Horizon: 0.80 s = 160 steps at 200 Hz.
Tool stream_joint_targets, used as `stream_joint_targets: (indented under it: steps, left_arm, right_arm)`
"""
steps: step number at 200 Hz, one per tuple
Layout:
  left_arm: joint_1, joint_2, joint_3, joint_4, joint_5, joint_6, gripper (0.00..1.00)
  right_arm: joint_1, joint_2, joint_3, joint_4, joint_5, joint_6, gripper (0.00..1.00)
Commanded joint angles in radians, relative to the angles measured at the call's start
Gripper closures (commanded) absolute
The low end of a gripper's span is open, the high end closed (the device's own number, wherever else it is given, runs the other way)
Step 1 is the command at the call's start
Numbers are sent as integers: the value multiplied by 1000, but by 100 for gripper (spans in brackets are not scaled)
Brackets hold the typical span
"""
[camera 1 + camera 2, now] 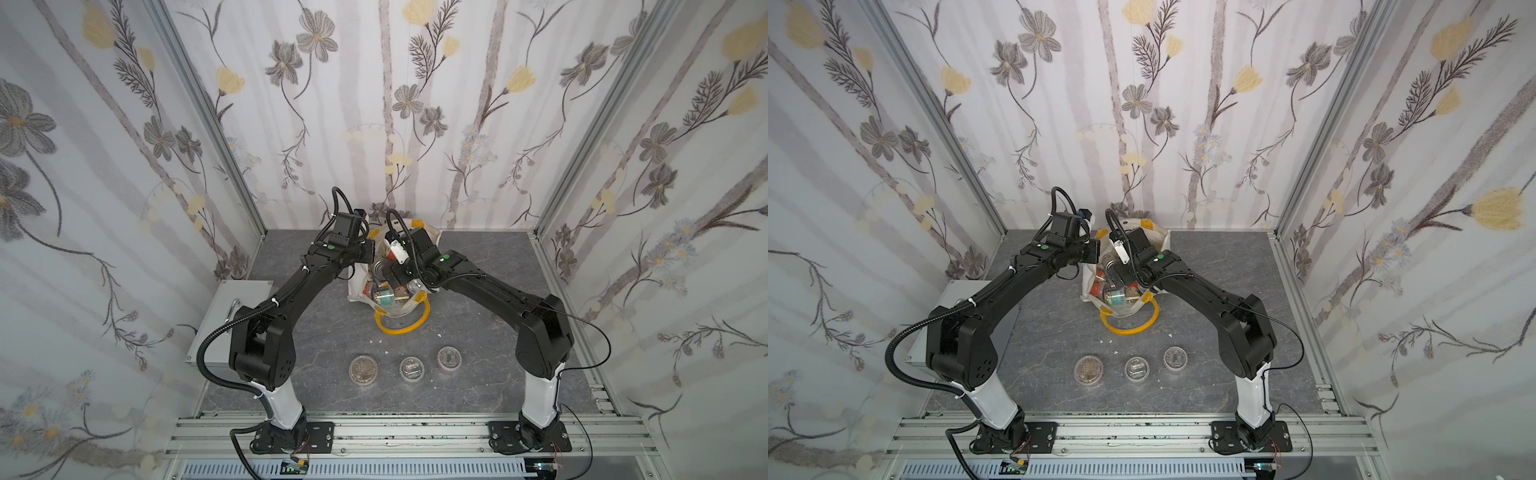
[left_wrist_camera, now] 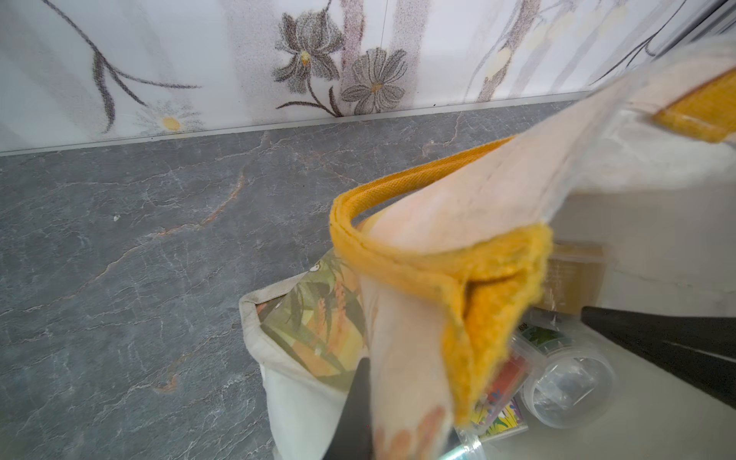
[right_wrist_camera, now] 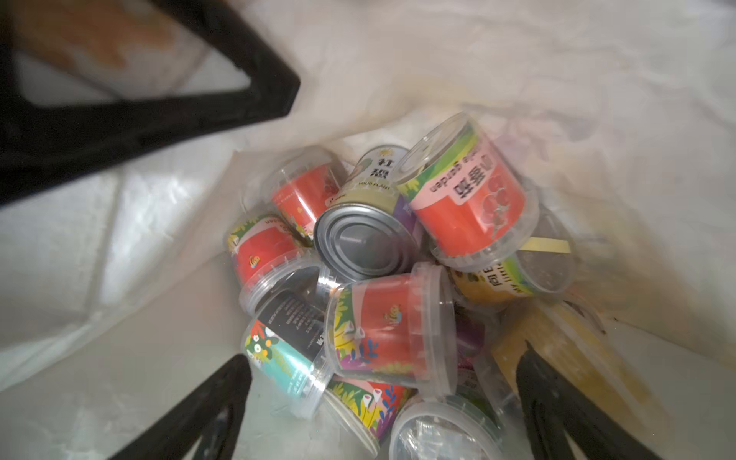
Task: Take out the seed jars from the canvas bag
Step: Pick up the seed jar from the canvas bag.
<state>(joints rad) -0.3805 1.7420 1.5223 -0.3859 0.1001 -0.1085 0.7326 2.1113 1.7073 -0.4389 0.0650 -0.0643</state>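
My left fingers: clenched on the canvas bag rim.
My right fingers: spread wide, empty, inside the bag.
Right wrist: seed jars heaped around a tin can.
Top views: three jars on worktop, lower centre; my arms partly cover the bag mouth.

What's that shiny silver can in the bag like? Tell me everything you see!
The tin can is a small shiny silver metal cylinder, with ringed ridges on the round end that faces the right wrist camera. A pale label with an olive band, dark characters and the words YOUR PLANT wraps its side. It lies tipped over inside the canvas bag, amid the pile of seed jars, with red-labelled jars touching it on several sides.
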Motion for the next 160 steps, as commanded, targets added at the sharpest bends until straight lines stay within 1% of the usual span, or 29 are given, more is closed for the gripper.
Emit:
stream_joint_targets:
  steps: [1, 33, 52, 66, 101, 135, 160]
  left_arm:
    - [3, -12, -4, 30, 12, 9, 100]
    - [6, -16, -4, 29, 15, 12, 100]
    - [6, -20, -16, 37, 13, 16, 100]
    - [7, -18, -14, 36, 15, 14, 100]
    - [8, -26, -25, 44, 11, 16, 100]
    - [9, -32, -24, 44, 13, 14, 100]
    - [9, -36, -40, 53, 5, 12, 100]
  right_arm:
    - [4, 40, 15, -17, -11, -52, 4]
    - [7, 95, 32, 11, 86, -49, 9]
    - [7, 120, 48, 3, 124, -53, 13]
    - [8, 126, 51, 4, 137, -58, 18]
    - [16, 128, 51, -4, 211, -70, 23]
    - [17, 98, 42, -4, 239, -58, 32]
    - [31, 9, -9, 48, 219, -87, 35]
